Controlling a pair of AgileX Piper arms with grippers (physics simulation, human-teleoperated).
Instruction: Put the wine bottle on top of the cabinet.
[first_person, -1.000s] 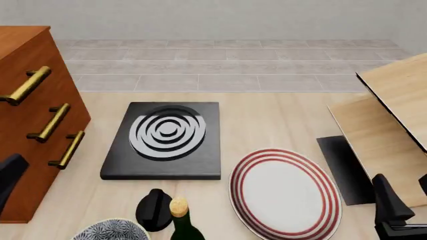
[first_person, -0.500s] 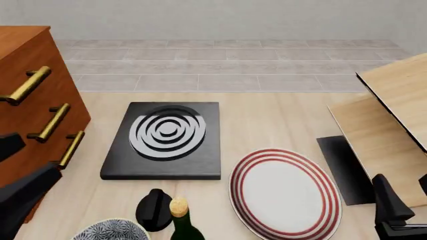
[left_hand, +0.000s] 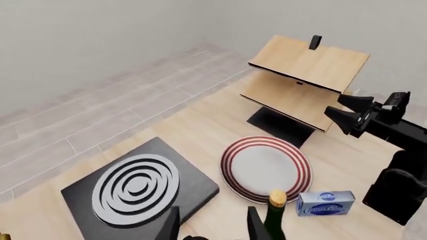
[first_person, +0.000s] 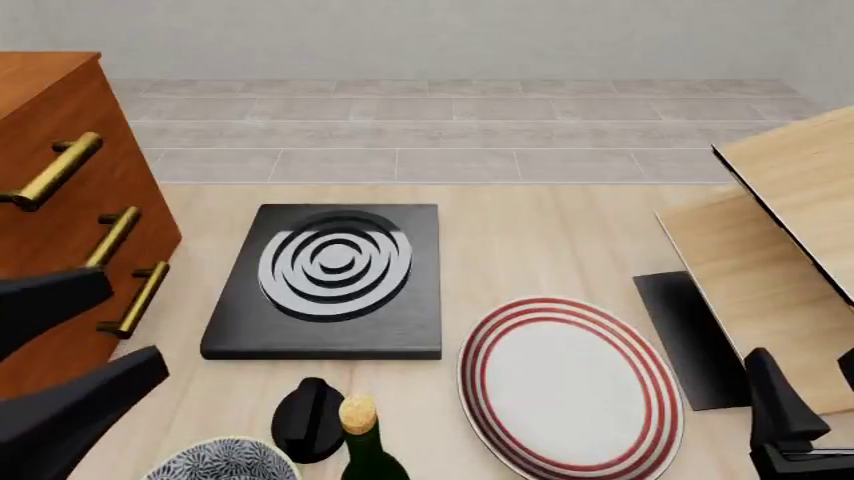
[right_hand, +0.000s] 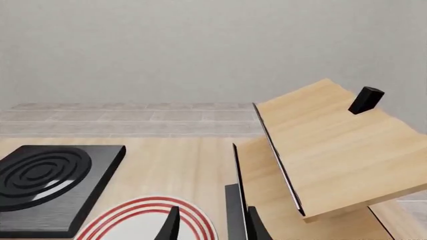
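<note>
Hovering: left end effector (first_person: 60, 350) agape, near wine bottle (first_person: 363, 440).

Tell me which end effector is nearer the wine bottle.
Left. The left end effector is open beside the cabinet, just left of the wine bottle. The right end effector sits across the striped plate, farther away.
</note>
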